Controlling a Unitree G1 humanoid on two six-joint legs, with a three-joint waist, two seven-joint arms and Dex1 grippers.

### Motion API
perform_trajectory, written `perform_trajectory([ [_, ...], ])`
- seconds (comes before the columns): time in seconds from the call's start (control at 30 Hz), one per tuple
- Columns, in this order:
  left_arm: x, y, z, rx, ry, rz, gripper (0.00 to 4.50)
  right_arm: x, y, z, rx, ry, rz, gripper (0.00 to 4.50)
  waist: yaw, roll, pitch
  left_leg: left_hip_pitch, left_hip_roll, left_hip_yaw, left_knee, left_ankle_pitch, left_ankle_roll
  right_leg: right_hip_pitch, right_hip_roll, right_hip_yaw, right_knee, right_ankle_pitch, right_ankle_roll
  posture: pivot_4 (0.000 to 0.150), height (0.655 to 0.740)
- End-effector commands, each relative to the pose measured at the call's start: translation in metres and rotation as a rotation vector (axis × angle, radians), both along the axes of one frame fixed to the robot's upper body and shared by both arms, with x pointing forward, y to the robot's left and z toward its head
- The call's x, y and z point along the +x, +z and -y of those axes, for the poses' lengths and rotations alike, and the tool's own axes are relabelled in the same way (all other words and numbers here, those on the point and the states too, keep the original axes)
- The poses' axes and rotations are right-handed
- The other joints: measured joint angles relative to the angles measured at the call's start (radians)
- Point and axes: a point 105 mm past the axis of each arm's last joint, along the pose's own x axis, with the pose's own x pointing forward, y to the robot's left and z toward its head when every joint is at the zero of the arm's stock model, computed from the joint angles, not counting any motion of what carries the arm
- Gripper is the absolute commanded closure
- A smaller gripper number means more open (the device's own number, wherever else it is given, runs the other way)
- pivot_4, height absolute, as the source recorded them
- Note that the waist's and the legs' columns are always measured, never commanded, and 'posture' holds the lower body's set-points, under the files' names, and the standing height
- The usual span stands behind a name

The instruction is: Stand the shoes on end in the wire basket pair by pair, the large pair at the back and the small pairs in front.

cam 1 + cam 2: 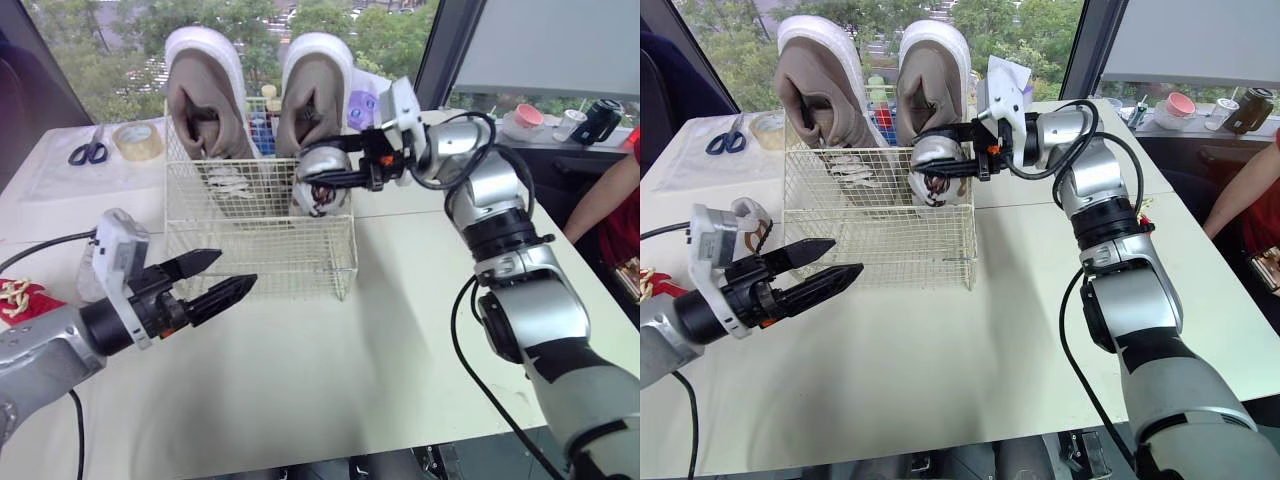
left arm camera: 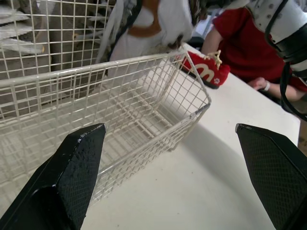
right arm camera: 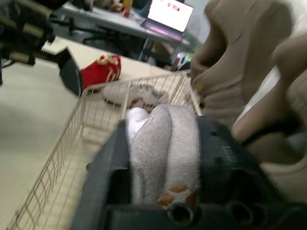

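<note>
Two big tan shoes (image 1: 205,100) stand on end at the back of the wire basket (image 1: 262,258). Right claw (image 1: 312,177) is pinching a small grey shoe (image 1: 325,158) just in front of them. Left claw (image 1: 236,270) hovers near the basket's front, spread wide and empty.

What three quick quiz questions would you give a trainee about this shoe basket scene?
1. True or false: the large brown shoes stand on end at the back of the wire basket.
2. What does the right gripper hold? A: nothing. B: a small silver shoe. C: one of the large brown shoes.
3. Fill in the missing word: the left gripper, over the table in front of the basket, is ____ (open or shut).

Key: 1 true; 2 B; 3 open.
</note>
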Motion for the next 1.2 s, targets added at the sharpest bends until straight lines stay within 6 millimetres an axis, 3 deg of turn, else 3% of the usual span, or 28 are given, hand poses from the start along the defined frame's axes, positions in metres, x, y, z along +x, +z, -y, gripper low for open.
perform_trajectory([
  [0.03, 0.005, 0.011, -0.015, 0.054, 0.096, 0.053, 0.0, -0.004, 0.023, 0.003, 0.017, 0.01, 0.089, 0.37, -0.001, 0.0, 0.0, 0.0, 0.0, 0.0, -0.001, 0.0, -0.001, 0.0, 0.0, 0.0, 0.0, 0.0, 0.0, 0.15, 0.74],
  [0.07, 0.009, 0.009, -0.021, 0.09, 0.14, 0.047, 0.0, -0.005, 0.025, 0.004, 0.022, 0.008, 0.091, 0.05, -0.001, 0.0, 0.0, 0.001, 0.0, 0.0, -0.002, 0.001, -0.002, 0.0, 0.0, 0.0, 0.0, 0.0, 0.0, 0.15, 0.74],
  [0.2, 0.017, 0.005, -0.039, 0.135, 0.232, 0.016, 0.0, -0.015, 0.039, 0.01, 0.062, 0.016, 0.085, 0.05, -0.001, 0.0, 0.0, 0.002, 0.0, 0.0, -0.005, 0.002, -0.004, -0.001, 0.002, 0.0, 0.001, 0.0, 0.0, 0.15, 0.74],
  [0.3, 0.018, 0.003, -0.047, 0.163, 0.252, 0.015, 0.0, -0.035, 0.051, 0.015, 0.114, 0.037, 0.065, 0.05, 0.0, 0.0, 0.0, 0.002, 0.001, 0.0, -0.005, 0.002, -0.004, -0.002, 0.002, 0.0, 0.001, 0.0, 0.0, 0.15, 0.74],
  [0.43, 0.014, 0.013, -0.057, -0.007, 0.177, -0.025, 0.0, -0.063, 0.069, 0.027, 0.182, 0.027, 0.042, 0.05, 0.004, 0.0, 0.0, 0.002, 0.001, 0.0, -0.006, 0.002, -0.004, -0.002, 0.001, 0.0, 0.001, 0.0, 0.0, 0.15, 0.74],
  [0.5, 0.019, 0.015, -0.075, 0.014, 0.239, -0.033, 0.0, -0.071, 0.071, 0.035, 0.17, -0.004, 0.043, 0.05, 0.003, 0.0, 0.0, 0.001, 0.001, 0.0, -0.006, 0.002, -0.004, -0.003, 0.001, 0.0, 0.001, 0.0, 0.0, 0.15, 0.74],
  [0.63, 0.036, 0.005, -0.129, 0.223, 0.458, -0.104, 0.0, -0.078, 0.062, 0.054, 0.039, -0.085, -0.023, 0.05, 0.005, -0.001, -0.001, 0.002, 0.0, 0.0, -0.006, 0.001, -0.001, -0.002, 0.001, -0.001, 0.001, -0.001, -0.003, 0.15, 0.74],
  [0.73, 0.052, 0.015, -0.164, 0.278, 0.565, -0.134, 0.0, -0.097, 0.048, 0.066, -0.074, -0.046, -0.127, 0.05, 0.006, -0.001, -0.001, 0.002, 0.0, 0.001, -0.006, -0.001, 0.001, -0.003, 0.001, -0.001, 0.001, -0.001, -0.004, 0.15, 0.74],
  [0.87, 0.082, 0.021, -0.209, 0.412, 0.734, -0.168, 0.0, -0.114, 0.024, 0.068, -0.191, -0.034, -0.183, 0.05, 0.008, -0.002, -0.001, 0.002, 0.0, 0.001, -0.006, -0.001, 0.001, -0.002, 0.002, -0.002, 0.001, -0.001, -0.004, 0.15, 0.74],
  [1.0, 0.111, 0.011, -0.219, 0.513, 0.734, -0.26, 0.0, -0.115, 0.01, 0.066, -0.221, -0.057, -0.19, 0.05, 0.006, -0.002, -0.002, 0.002, -0.001, 0.005, -0.005, 0.0, 0.001, -0.002, 0.002, -0.001, 0.002, 0.001, -0.001, 0.15, 0.74],
  [1.2, 0.146, -0.005, -0.212, 0.576, 0.668, -0.383, 0.0, -0.113, 0.007, 0.063, -0.161, -0.097, -0.201, 0.05, 0.011, -0.008, -0.004, -0.001, -0.001, 0.006, -0.003, 0.002, -0.003, -0.003, 0.004, -0.002, 0.002, 0.001, 0.0, 0.15, 0.74],
])
